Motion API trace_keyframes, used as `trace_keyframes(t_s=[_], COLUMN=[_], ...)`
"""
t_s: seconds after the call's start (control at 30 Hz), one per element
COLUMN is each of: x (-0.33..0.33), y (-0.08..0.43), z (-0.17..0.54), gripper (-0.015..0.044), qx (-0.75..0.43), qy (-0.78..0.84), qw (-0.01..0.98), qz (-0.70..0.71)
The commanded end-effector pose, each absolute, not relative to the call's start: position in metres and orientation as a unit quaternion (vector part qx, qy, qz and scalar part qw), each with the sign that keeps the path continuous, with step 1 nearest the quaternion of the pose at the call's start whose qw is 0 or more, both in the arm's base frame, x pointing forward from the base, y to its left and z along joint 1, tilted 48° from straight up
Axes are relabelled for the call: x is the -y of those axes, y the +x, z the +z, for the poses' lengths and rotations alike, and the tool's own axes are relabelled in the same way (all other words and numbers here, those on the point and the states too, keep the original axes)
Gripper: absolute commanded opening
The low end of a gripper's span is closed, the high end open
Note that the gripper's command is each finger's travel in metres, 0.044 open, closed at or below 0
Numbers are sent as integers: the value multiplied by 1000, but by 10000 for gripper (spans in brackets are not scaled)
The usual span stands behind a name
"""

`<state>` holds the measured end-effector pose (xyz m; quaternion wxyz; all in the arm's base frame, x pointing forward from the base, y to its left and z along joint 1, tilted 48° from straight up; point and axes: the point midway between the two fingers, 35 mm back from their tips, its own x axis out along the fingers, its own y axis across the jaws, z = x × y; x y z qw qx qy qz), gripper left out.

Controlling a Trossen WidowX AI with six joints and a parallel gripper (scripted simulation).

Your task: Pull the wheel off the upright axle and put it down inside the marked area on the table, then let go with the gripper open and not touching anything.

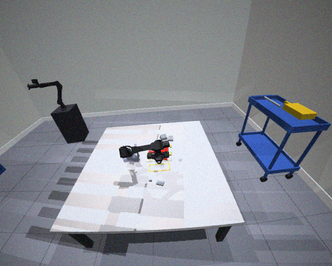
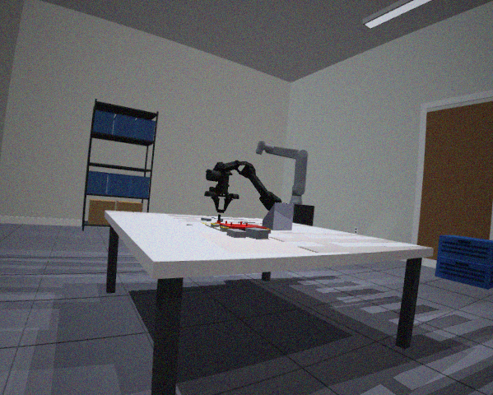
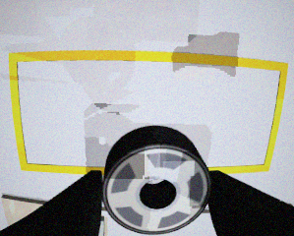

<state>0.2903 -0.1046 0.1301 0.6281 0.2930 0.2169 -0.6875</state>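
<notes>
My gripper (image 1: 159, 161) (image 2: 220, 211) (image 3: 154, 181) is shut on the wheel (image 3: 153, 136), which has a black tyre and a pale spoked hub. The wheel's hub faces the wrist camera and its centre hole looks dark. The gripper holds it above the table (image 1: 209, 200) (image 2: 238, 250). The marked area (image 1: 159, 170) (image 3: 153, 56) is a yellow outline; in the wrist view the wheel overlaps its near edge. A dark upright post (image 2: 219, 218), apparently the axle, stands below the fingers beside the red assembly (image 2: 244, 225). The wheel is too small to make out in the top and exterior views.
Grey blocks (image 1: 163, 137) (image 2: 257, 233) lie behind the red assembly. A small grey slab (image 1: 160, 183) and a tiny dark block (image 1: 150, 180) lie on the side of the marked area away from the assembly. A pale wedge-shaped block (image 2: 278, 216) stands by the arm's base.
</notes>
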Motion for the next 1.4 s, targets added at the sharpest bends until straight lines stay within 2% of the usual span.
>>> trace_keyframes(t_s=[0.0,0.43,0.8,1.13,1.3,1.37], x=[119,156,151,108,73,55], y=[289,283,283,286,258,238], z=[117,87,90,128,122,123], gripper=[0,0,289,300,431,440], qx=[-219,-215,-216,-217,-225,-225], qy=[289,286,289,287,291,290], qw=[628,629,627,628,629,627], qz=[-689,-690,-691,-690,-685,-687])
